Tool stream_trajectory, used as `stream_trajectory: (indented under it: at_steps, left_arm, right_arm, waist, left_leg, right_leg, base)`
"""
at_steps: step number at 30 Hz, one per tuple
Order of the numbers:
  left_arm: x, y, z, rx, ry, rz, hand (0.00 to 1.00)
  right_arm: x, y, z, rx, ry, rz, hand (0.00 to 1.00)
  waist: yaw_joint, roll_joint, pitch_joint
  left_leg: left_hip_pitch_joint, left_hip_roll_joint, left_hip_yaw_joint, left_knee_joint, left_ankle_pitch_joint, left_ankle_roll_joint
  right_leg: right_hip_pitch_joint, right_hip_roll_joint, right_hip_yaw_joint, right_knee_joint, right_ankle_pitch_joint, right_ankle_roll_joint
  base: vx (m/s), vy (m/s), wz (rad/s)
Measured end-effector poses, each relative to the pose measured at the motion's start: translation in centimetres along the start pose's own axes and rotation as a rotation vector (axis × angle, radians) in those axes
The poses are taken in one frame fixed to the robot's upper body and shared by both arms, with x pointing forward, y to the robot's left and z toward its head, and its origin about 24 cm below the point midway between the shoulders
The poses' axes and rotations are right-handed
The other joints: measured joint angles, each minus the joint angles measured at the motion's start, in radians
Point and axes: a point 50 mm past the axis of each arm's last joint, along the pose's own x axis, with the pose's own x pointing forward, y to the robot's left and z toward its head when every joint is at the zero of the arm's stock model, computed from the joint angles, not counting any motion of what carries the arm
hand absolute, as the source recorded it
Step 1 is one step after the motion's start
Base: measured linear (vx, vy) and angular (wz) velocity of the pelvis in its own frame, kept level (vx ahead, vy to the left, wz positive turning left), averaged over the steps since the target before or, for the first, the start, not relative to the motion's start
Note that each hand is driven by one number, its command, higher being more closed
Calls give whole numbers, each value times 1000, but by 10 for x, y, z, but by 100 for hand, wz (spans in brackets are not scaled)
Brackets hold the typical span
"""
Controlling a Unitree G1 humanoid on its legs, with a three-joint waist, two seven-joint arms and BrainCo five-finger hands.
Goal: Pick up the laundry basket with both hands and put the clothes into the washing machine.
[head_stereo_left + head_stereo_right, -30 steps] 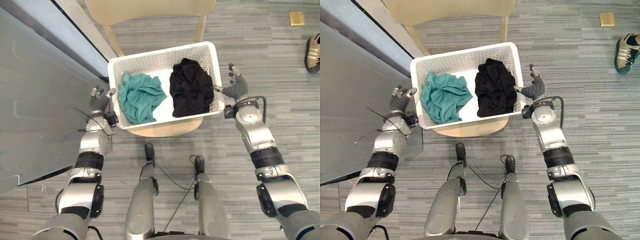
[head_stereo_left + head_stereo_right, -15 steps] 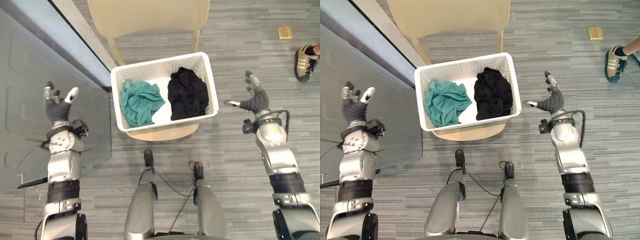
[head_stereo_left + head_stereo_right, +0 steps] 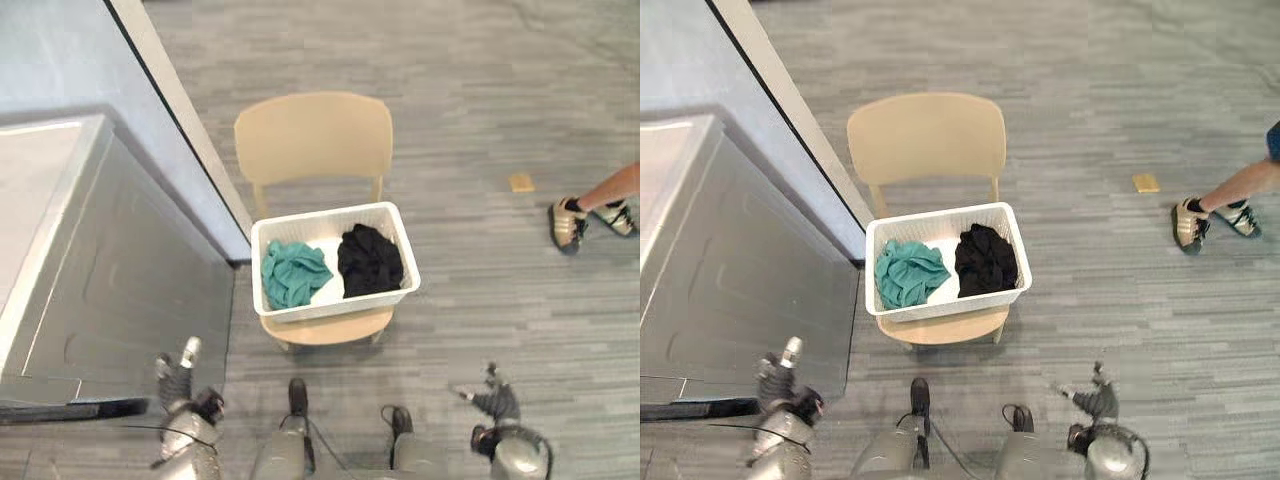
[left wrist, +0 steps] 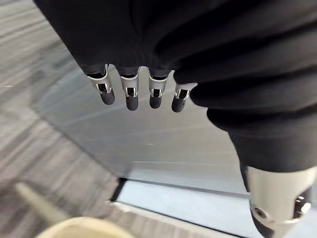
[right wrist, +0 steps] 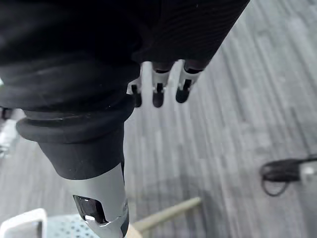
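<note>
Task not begun: laundry basket (image 3: 340, 303) on chair (image 3: 313, 135), clothes (image 3: 293, 275) inside. Left hand (image 3: 176, 372) and right hand (image 3: 490, 397) well short of it, fingers straight, empty. Grasp, carry, loading remain.

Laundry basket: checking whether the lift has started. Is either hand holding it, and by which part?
Nothing is held. The left hand and right hand are both open, apart from the laundry basket, which sits on the chair.

One basket (image 3: 340, 302), one teal garment (image 3: 293, 275), one black garment (image 3: 370, 260), one chair (image 3: 315, 135)
</note>
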Motion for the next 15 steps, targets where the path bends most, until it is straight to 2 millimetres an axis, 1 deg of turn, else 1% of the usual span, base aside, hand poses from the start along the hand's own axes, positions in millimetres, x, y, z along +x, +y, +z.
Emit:
stream_trajectory:
  at_steps: [1,2,3,4,5,6,7,8,9,10,11,13,14,15]
  left_arm:
    - [0,2,-13,17,57,5,0]
    - [-2,9,-38,47,167,24,0]
    - [-4,13,-48,60,215,35,0]
    - [-9,23,-69,76,311,74,0]
    - [-15,37,-88,77,402,128,0]
    - [-19,44,-96,74,443,160,0]
    - [-23,59,-105,37,493,232,0]
    - [-27,65,-112,22,533,273,0]
    - [-36,73,-123,20,594,308,0]
    - [-38,76,-125,35,608,319,0]
    - [-38,76,-124,53,609,316,0]
    - [-33,70,-120,47,592,299,0]
    - [-27,61,-115,43,568,277,0]
    - [-24,58,-113,45,558,265,0]
  right_arm:
    - [1,3,-7,15,33,-3,0]
    - [1,8,-20,52,95,-3,0]
    - [1,10,-25,76,122,-3,0]
    - [1,13,-37,99,178,1,0]
    - [0,16,-49,114,239,5,0]
    - [0,17,-55,114,271,6,0]
    - [-3,22,-70,121,347,9,0]
    - [-4,18,-81,129,402,-6,0]
    - [1,12,-82,142,430,-29,0]
    - [2,13,-84,145,451,-30,0]
    - [2,16,-84,146,466,-23,0]
    - [4,20,-82,146,469,-19,0]
    - [9,22,-76,138,453,-15,0]
    - [12,23,-72,136,442,-12,0]
  waist:
    - [0,-3,-11]
    - [0,-7,-27]
    - [2,-8,-33]
    - [3,-8,-58]
    - [4,-9,-79]
    - [4,-14,-85]
    - [3,-39,-92]
    - [26,-24,-99]
    - [39,-5,-102]
    - [34,-2,-105]
    - [35,4,-102]
    - [37,7,-105]
    - [37,18,-107]
    - [37,26,-107]
  left_leg:
    - [10,1,3,-1,-2,3]
    - [28,1,6,-5,-8,1]
    - [37,0,7,-5,-11,-4]
    - [41,-1,8,-6,-12,-4]
    - [42,-4,8,-6,-28,-19]
    - [46,-9,11,-6,-49,-41]
    - [54,-22,18,6,-65,-41]
    - [61,-24,17,46,-64,-25]
    - [73,-22,4,43,-60,2]
    - [73,-29,-7,40,-61,2]
    - [63,-38,-39,35,-61,2]
    - [30,-44,-82,32,-61,2]
    - [-28,-45,-110,34,-61,2]
    - [-59,-34,-115,31,-68,1]
  right_leg:
    - [9,0,0,1,-5,3]
    - [25,0,0,3,-10,4]
    - [33,-1,0,6,-12,5]
    - [35,-3,-2,12,-18,3]
    - [37,-7,-6,17,-21,1]
    - [43,-14,-9,14,-22,0]
    - [61,-43,-9,-5,-25,-5]
    - [76,-42,-13,-7,-26,-3]
    - [104,-35,-15,-9,-25,-2]
    - [114,-38,-24,-12,-26,-3]
    - [121,-44,-61,-5,-27,-3]
    - [101,-46,-113,23,-43,-10]
    - [45,-46,-155,91,-60,-6]
    - [17,-33,-172,126,-70,-18]
  base:
    - [-38,-9,-3]
    - [-39,-10,-2]
    - [-49,-10,2]
    - [-41,-7,9]
    - [-19,-4,13]
    - [1,20,22]
    - [49,44,11]
    - [38,35,5]
    - [19,26,14]
    - [-30,17,57]
    - [-42,16,93]
    - [-57,-29,108]
    - [-92,-72,113]
    - [-125,-92,134]
